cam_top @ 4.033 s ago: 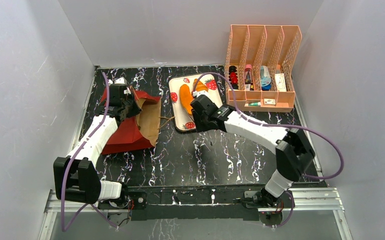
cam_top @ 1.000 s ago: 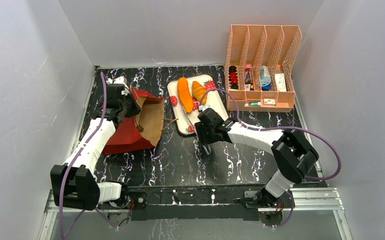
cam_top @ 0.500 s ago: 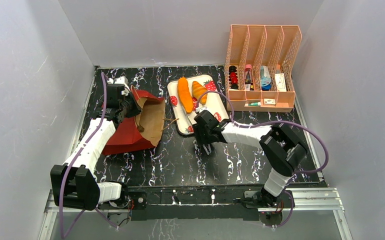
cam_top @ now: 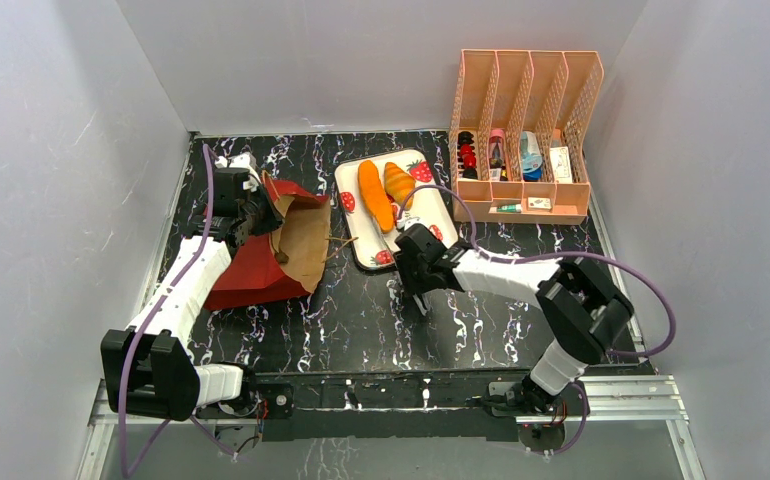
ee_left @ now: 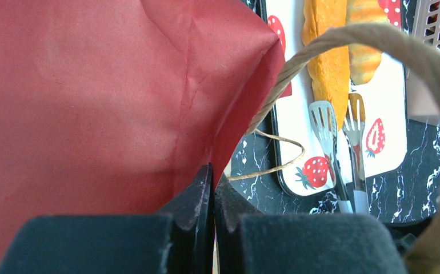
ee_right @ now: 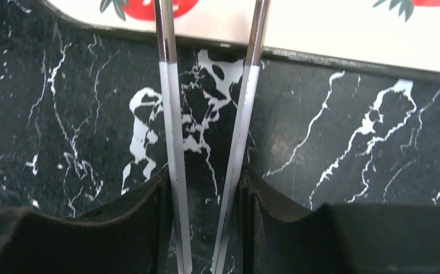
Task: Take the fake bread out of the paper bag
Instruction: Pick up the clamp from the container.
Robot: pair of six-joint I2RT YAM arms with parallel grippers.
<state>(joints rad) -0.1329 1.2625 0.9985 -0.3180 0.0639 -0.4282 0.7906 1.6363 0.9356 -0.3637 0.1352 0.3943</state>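
The paper bag [cam_top: 261, 265] lies on its side at the left, red half [ee_left: 92, 85] filling the left wrist view. My left gripper [cam_top: 249, 208] is shut on the bag's rim [ee_left: 214, 177]; a twine handle [ee_left: 378, 40] loops in front. A long orange baguette [cam_top: 375, 196] and an orange croissant [cam_top: 398, 182] lie on the strawberry-print tray [cam_top: 429, 205]. My right gripper [cam_top: 411, 250] is shut on the metal tongs [ee_right: 169, 85], just in front of the tray's near edge [ee_right: 320, 28]. The tong tips [ee_left: 326, 131] rest by the baguette's end [ee_left: 329, 63]. The bag's inside is visible.
A pink wire organizer [cam_top: 526, 150] with small items stands at the back right, close to the tray. Grey walls enclose the black marbled table [cam_top: 361, 310] on three sides. A second twine handle [cam_top: 336, 240] trails between bag and tray.
The baguette, held over the tray 4 s ago, now lies on it beside the croissant. My right gripper has drawn the tongs back toward the near side. The left arm has stayed put.
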